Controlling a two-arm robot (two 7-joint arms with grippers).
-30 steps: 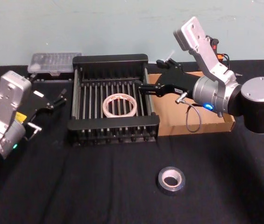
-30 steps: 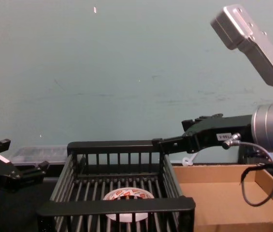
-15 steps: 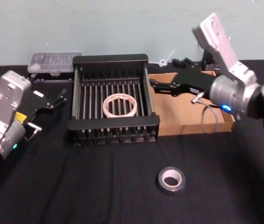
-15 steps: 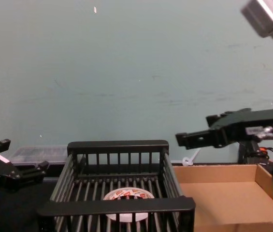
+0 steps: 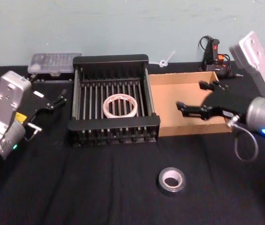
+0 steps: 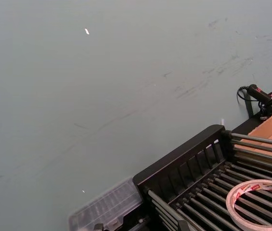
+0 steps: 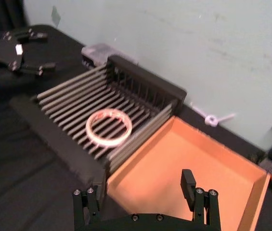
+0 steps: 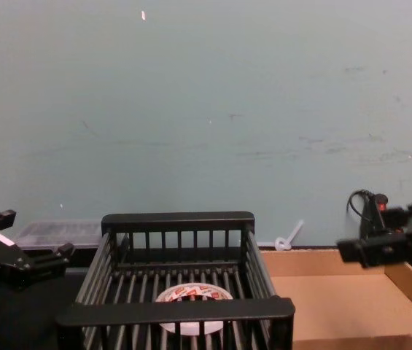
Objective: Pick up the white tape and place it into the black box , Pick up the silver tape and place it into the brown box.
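The white tape (image 5: 120, 105) with its red print lies flat on the slatted floor of the black box (image 5: 109, 60), also seen as the tape (image 7: 109, 127) from the right wrist. On the black cloth near the front lies the silver tape (image 5: 172, 181), apart from both arms. My right gripper (image 5: 191, 96) hovers open and empty over the brown box (image 5: 170, 119), its fingers (image 7: 188, 182) wide apart. My left gripper (image 5: 58, 98) is parked open to the left of the black box.
A clear plastic case (image 5: 56, 62) sits behind the crate's left corner. A white zip tie (image 5: 166, 60) and a black cabled device (image 5: 214, 49) lie behind the brown box. Open black cloth stretches along the table's front around the silver roll.
My right arm has drawn back to the right, from over the crate's right rim to above the brown box. The white tape stays in the crate. The left arm has not moved.
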